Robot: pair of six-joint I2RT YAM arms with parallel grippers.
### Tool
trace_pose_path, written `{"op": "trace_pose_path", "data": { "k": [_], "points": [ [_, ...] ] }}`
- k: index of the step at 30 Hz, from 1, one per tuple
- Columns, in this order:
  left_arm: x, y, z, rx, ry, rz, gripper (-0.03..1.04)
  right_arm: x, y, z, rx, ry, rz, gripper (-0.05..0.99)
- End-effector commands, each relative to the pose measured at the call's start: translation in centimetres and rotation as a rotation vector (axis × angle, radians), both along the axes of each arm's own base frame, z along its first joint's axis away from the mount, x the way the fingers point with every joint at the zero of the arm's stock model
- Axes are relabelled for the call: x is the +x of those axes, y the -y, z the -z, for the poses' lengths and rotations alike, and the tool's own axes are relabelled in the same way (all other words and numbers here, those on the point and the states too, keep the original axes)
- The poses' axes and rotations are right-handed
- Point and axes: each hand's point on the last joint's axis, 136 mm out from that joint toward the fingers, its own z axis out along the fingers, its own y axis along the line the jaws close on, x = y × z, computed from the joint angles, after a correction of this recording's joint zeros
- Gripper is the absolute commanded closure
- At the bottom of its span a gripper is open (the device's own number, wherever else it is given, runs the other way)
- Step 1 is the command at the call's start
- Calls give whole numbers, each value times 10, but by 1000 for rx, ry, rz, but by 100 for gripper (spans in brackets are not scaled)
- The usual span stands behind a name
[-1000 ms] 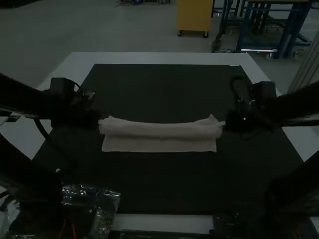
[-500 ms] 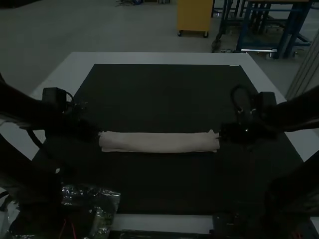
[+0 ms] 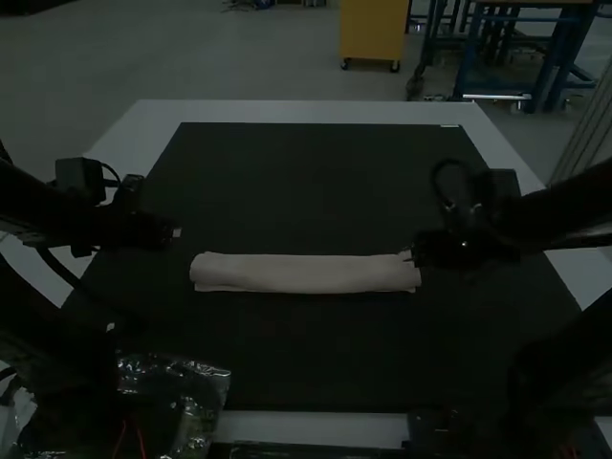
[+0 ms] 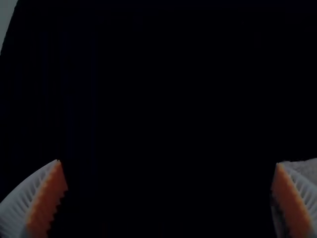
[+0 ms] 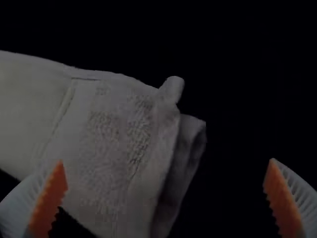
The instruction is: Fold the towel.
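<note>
Two grippers stand at the two ends of the towel (image 3: pixel 306 273), and you hold nothing with either one. The left gripper (image 4: pixel 169 163) has its fingers wide apart, a little away from the towel's end. The right gripper (image 5: pixel 166 160) is also spread wide, just beside its own end of the cloth. The towel lies on the dark mat (image 3: pixel 306 182) as a long narrow strip, folded in layers, running from side to side between the arms.

I judge that it will be light, soft and limp, and not fragile. The rough loops should give your orange pads (image 5: pixel 48 201) a good hold, so slipping seems not so probable. But the layers can slide one from another: near the right gripper a small corner (image 5: pixel 172 88) sticks out and an under layer (image 5: pixel 190 144) peeps past the upper. If you fold again, please take one end through all the layers. As for brands, labels or writing, I can make out none on the towel.
</note>
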Motion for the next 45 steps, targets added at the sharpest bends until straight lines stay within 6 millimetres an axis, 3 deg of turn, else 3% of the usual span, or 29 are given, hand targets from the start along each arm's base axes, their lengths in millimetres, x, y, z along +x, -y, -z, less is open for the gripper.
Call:
{"op": "trace_pose_path", "data": {
  "k": [1, 10, 17, 18, 19, 20, 24, 30, 33, 38, 45],
  "points": [
    [12, -1, -25, -36, 66, -11, 4, 0, -8, 8, 0, -24, -8, 3],
    [12, -1, -25, -47, 66, -22, 4, 3, -21, 26, -5, -43, -19, 3],
    [13, 0, -29, -59, 75, -24, 4, -10, -39, 49, -8, -113, -60, 9],
    [13, 1, -29, -61, 75, -23, 4, -13, -42, 53, -3, -129, -63, 20],
    [13, 1, -29, -61, 77, -23, 4, -16, -46, 54, 23, -146, -74, 50],
    [13, 1, -29, -60, 78, -23, 4, -17, -52, 52, 54, -147, -99, 96],
    [12, 1, -28, -62, 76, -20, 4, -6, -44, 38, 65, -122, -55, 96],
    [14, 0, -30, -61, 90, -19, 4, 32, -15, -33, 108, 50, 54, 96],
    [15, 2, -31, -62, 94, -15, 4, 33, -19, -47, 127, 48, 60, 96],
    [16, 1, -32, -58, 103, -16, 4, 25, -56, -61, 193, 19, 12, 96],
    [16, -1, -32, -51, 114, -22, 4, -2, -124, -60, 248, -26, -101, 96]
  ]
}}
